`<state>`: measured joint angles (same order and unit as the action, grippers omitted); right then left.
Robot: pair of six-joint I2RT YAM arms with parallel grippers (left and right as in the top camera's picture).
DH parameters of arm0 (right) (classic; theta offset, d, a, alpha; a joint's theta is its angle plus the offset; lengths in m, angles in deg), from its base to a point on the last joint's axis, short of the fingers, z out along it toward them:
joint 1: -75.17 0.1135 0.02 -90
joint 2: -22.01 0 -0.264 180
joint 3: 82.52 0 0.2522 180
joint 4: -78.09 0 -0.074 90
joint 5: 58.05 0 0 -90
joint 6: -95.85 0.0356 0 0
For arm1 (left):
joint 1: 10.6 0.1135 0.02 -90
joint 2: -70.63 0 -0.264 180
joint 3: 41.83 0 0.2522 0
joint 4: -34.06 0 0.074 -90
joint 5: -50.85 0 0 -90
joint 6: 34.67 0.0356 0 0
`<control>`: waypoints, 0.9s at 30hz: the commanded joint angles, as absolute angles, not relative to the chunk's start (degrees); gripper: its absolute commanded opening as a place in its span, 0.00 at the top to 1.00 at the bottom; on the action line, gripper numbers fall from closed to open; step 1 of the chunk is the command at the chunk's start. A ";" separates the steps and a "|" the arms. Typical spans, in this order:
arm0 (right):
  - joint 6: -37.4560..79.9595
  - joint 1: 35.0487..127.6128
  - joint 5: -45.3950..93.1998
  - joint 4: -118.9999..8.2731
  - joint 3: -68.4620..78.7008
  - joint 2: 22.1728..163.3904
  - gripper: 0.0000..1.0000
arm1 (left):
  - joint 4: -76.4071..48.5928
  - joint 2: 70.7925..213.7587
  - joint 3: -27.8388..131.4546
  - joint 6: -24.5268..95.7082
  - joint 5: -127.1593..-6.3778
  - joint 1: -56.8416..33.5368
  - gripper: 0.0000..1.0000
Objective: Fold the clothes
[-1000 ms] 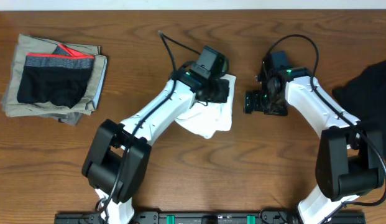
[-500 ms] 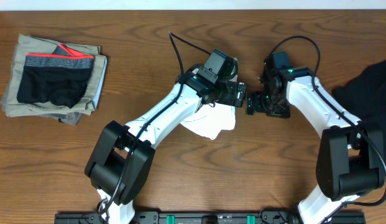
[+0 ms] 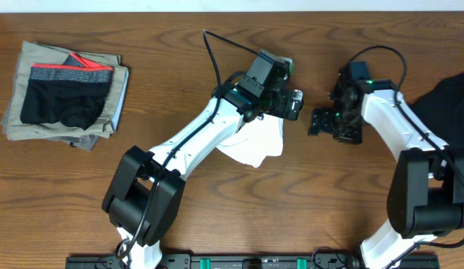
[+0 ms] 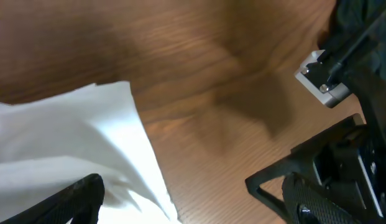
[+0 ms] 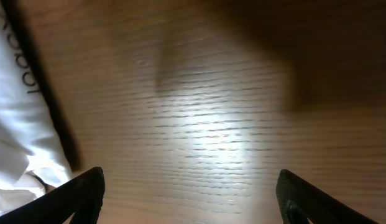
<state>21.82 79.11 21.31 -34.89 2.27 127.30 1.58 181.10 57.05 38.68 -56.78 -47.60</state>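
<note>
Thin wrinkly white cloth T-shirt point(image 3: 255, 148) is lying bunched mid-table, partly under the left arm, and is not looking like a neat fold yet. Plain black cloth garment point(image 3: 444, 101) is sitting at the table's right edge, well apart and untouched.

Left gripper point(image 3: 295, 104) is hovering just past the shirt's upper right corner, jaws spread wide and holding nothing. Its wrist view is showing the cloth edge just beside one finger. Right gripper point(image 3: 317, 122) is hanging near it over the bare brown wooden table point(image 3: 306, 202), jaws also wide and empty.

The two grippers are sitting close together, so either one swinging toward the shirt is risking a knock against the other. The cloth is thin and layered, so a pinch is likely catching only the top layer, or dragging the whole bundle and spoiling the fold. The left arm is crossing over the shirt and could be snagging it when moving.

Stack of khaki-grey folded pieces point(image 3: 19, 123) with black shorts point(image 3: 60, 104) on top is resting far left, out of the way.
</note>
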 commanded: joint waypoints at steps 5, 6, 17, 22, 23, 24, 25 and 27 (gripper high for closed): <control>19.33 75.09 17.01 -35.05 3.25 123.70 0.15 | 0.03 179.42 61.27 46.66 -57.50 -47.92 0.01; 18.98 74.85 17.01 -35.29 3.25 122.63 0.15 | -2.05 178.07 62.54 46.64 -57.50 -47.49 0.02; 16.27 76.21 5.29 -45.30 3.38 111.00 0.15 | -19.03 160.54 66.74 36.43 -54.68 -26.42 0.02; 15.87 84.93 6.41 -51.79 3.38 111.28 0.23 | -28.08 159.12 66.63 34.01 -54.66 -11.82 0.02; 16.09 87.57 8.57 -52.93 3.40 111.28 0.26 | -29.57 159.40 66.52 34.01 -54.64 -9.54 0.02; 16.57 89.91 10.65 -53.87 3.47 111.28 0.27 | -31.12 159.84 66.39 34.01 -54.64 -7.03 0.02; 18.08 92.62 13.16 -54.98 3.47 111.31 0.29 | -32.37 160.17 66.26 34.01 -54.66 -5.08 0.02; 23.20 96.90 16.57 -56.86 3.47 111.81 0.31 | -34.79 160.97 65.97 34.01 -54.64 -1.39 0.02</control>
